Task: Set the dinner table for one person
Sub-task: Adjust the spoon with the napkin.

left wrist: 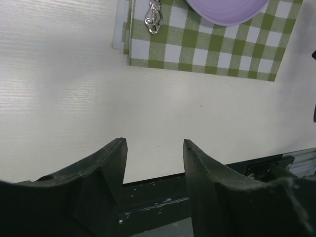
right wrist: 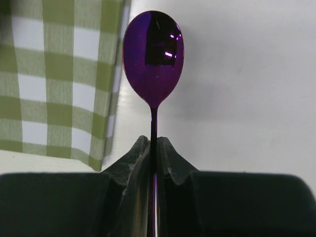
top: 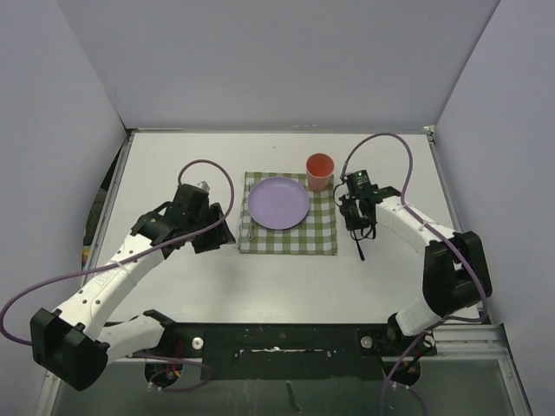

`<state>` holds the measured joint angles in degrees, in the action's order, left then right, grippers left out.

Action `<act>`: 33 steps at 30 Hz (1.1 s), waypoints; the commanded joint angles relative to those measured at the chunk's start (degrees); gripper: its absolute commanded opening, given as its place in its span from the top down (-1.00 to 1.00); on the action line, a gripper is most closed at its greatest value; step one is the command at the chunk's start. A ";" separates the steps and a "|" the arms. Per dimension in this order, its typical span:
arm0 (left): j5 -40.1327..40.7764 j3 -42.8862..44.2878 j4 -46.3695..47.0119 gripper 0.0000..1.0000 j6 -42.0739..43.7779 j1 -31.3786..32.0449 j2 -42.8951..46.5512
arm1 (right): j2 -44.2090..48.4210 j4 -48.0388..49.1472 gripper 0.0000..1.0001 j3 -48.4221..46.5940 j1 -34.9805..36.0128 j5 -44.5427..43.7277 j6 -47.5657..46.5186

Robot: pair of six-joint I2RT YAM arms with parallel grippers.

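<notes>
The top view hangs above and behind both arm bases, looking down over the whole white worktop (top: 286, 286). The left wrist view sits close over the worktop behind the left claw (left wrist: 154, 143), with the near left corner of the checked cloth (left wrist: 207, 44) at its top edge. The right wrist view is closer still, looking past the right claw (right wrist: 154, 140) along a purple spoon (right wrist: 153, 54) beside the cloth's right edge. All three views share the cloth.
</notes>
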<state>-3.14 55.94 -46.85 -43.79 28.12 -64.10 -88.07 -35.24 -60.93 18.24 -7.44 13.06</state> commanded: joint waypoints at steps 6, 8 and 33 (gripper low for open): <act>3.17 1.03 -0.35 0.04 -4.78 4.18 -0.52 | -0.22 11.59 1.00 2.03 8.96 -3.05 6.34; 4.32 2.00 -0.92 0.04 -5.58 6.01 -1.28 | 0.32 13.18 1.00 2.93 11.05 -4.06 6.82; 6.96 2.24 -3.85 0.04 -9.27 12.38 -5.02 | -13.25 19.54 1.00 -5.64 9.31 -0.38 17.41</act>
<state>3.01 56.18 -50.41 -52.36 39.99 -69.10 -100.77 -19.09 -63.68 28.05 -7.29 27.00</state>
